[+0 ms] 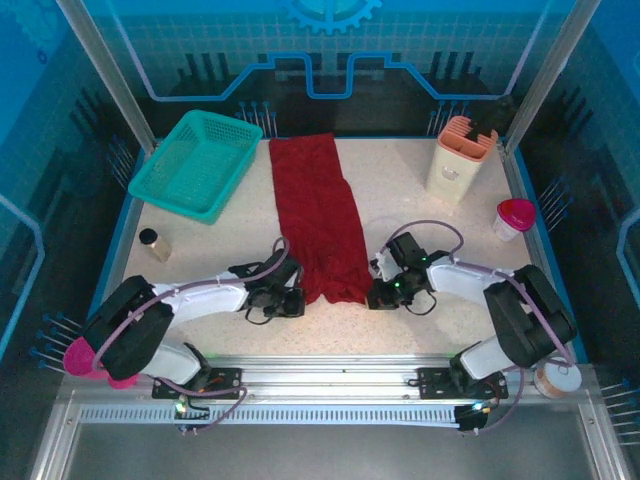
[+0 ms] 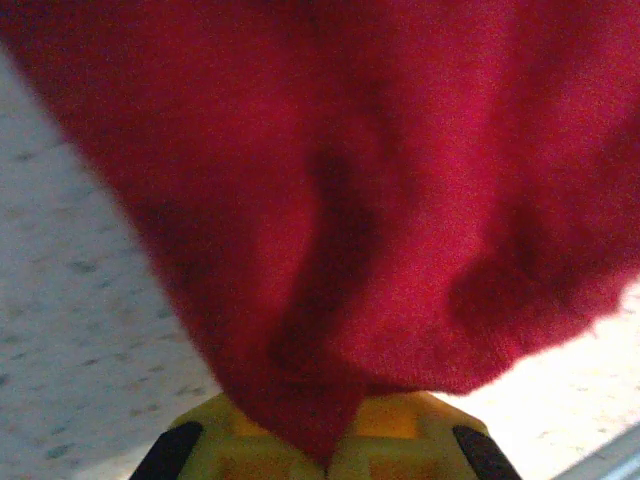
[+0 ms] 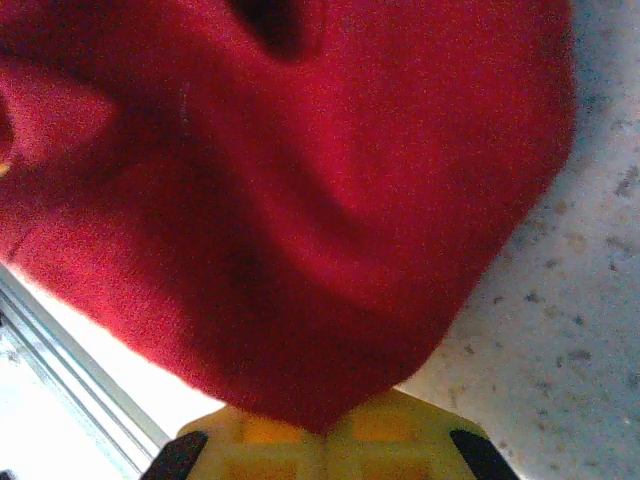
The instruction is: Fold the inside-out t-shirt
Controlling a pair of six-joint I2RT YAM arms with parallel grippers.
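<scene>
The inside-out t-shirt [image 1: 318, 215] lies as a long narrow dark red strip down the middle of the table, from the back edge to near the front. My left gripper [image 1: 296, 301] is shut on its near left corner. My right gripper [image 1: 377, 296] is shut on its near right corner. In the left wrist view the red cloth [image 2: 340, 200] runs down into the closed yellow jaws [image 2: 328, 458]. The right wrist view has the cloth [image 3: 290, 200] pinched the same way between the closed jaws [image 3: 322, 440].
A teal basket [image 1: 197, 163] stands at the back left. A peach holder [image 1: 460, 158] stands at the back right, with a white cup with a pink lid [image 1: 513, 218] near it. A small dark-capped jar [image 1: 153, 243] is at the left.
</scene>
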